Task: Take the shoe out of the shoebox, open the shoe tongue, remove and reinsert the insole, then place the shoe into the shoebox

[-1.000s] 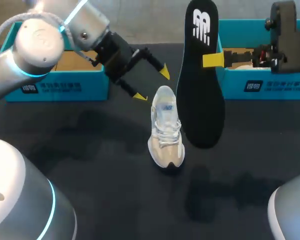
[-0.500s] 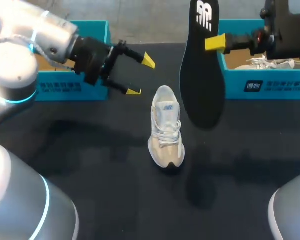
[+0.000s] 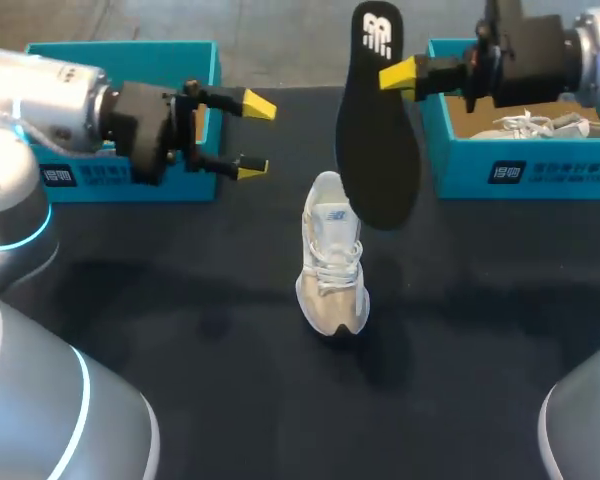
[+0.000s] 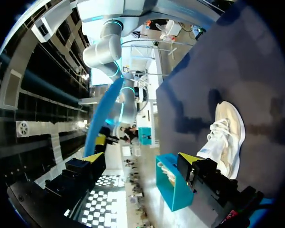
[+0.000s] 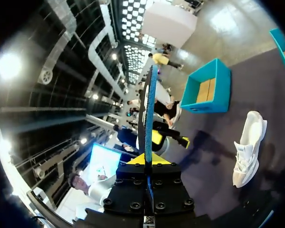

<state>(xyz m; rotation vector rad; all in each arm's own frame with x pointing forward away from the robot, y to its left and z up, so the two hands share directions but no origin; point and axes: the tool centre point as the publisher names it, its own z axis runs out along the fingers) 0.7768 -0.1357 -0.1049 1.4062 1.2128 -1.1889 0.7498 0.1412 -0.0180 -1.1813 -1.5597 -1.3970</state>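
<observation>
Black insole [image 3: 376,140]: hangs in the air, logo end up and broad forefoot end down. Its lower end hangs mostly to the right of the heel of the sneaker [image 3: 330,255].
Right gripper [image 3: 395,77]: clamped on the insole's edge near the logo end. In the right wrist view the sheet stands edge-on between the two yellow tips.
Left gripper [image 3: 253,137]: fingers spread with nothing between them, in the air in front of the left shoebox [image 3: 130,178] and apart from the sneaker.
Sneaker: pale and laced, upright on its sole on the dark tabletop [image 3: 180,330]. It stands outside and between the two teal boxes, toe toward the robot.
Right shoebox [image 3: 525,168]: contains a second sneaker [image 3: 540,125].
Handling, insole: judged light, thin and pliable. Pinched at one end, it probably sways and bends when pressed.
Handling, sneaker: judged light, with a soft upper over a firmer sole, and likely to slide or tip if pushed from above.
Suggested hold: the free gripper steadies the heel collar or the side wall, while the insole enters forefoot first.
</observation>
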